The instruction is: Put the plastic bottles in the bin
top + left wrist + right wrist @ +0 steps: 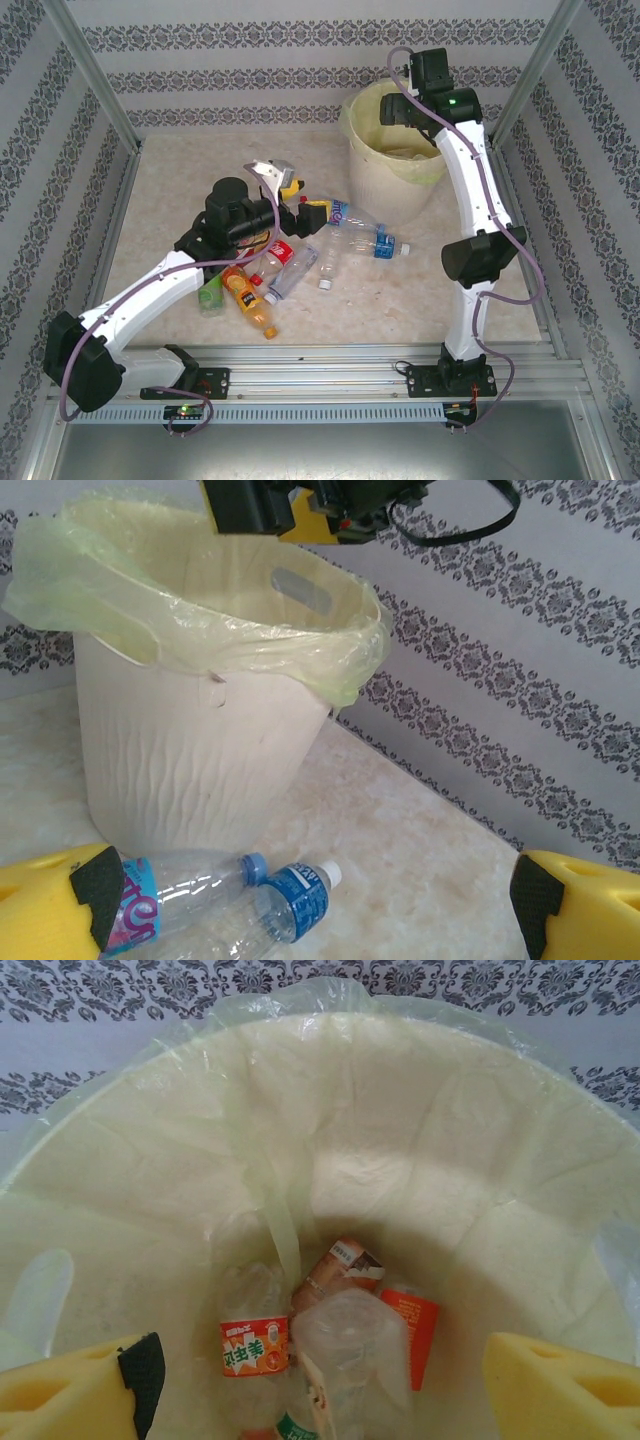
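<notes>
Most of what I see is the pale marbled table, walled in by patterned paper. At its far right stands the bin, a cream bucket with a yellow-green bag folded over its rim. The right gripper hangs over the bin's mouth, its yellow fingers spread wide with nothing clamped between them. Below it, at the bottom of the bag, lie several plastic bottles: one with a red-orange label, one with a brown label, one clear. The left gripper is high over the middle of the table, facing the bin, its jaws stretched wide and empty. Just in front of it lie two blue-labelled bottles, close to the bin's foot. Nearer the arms' bases sits a loose heap of bottles, among them an orange one, a green one and a red-labelled one.
</notes>
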Available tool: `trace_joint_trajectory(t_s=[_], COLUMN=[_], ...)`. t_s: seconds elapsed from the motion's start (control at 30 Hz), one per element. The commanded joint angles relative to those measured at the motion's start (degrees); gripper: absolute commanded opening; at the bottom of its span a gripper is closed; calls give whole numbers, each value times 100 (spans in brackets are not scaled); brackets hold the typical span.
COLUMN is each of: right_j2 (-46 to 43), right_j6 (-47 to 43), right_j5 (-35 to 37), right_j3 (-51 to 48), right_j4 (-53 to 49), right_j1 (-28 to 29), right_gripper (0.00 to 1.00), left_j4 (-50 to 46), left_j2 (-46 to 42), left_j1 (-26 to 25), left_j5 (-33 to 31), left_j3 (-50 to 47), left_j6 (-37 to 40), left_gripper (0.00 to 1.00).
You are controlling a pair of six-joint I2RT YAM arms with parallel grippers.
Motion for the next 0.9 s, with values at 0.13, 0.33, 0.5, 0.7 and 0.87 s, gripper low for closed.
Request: trace_joint_trajectory(t_s=[0.13,0.33,0.5,0.7,0.87], right_j2=[-981,-2063,-3040,-4008,-4308], right_j6=[6,87,472,1387,1458], right_j5=[-326,-205,-42,-229,-669], right_j3=[-662,-2139,-3497,-5111,-6179], right_j4=[98,486,759,1164,1520], right_j1=[174,550,983,1503,1632], right_gripper=[84,84,84,83,80], left_j4=[-439,-834,-1402,-2180,-2480], left_j2=[64,118,-2,-156,-223], left_j1=[54,52,24,-122,-148], left_j5=[-79,51,240,105,92], left_j3=[311,482,634,641,551], left_j6=[274,437,990,1475,1808], left_gripper=[100,100,100,100,100])
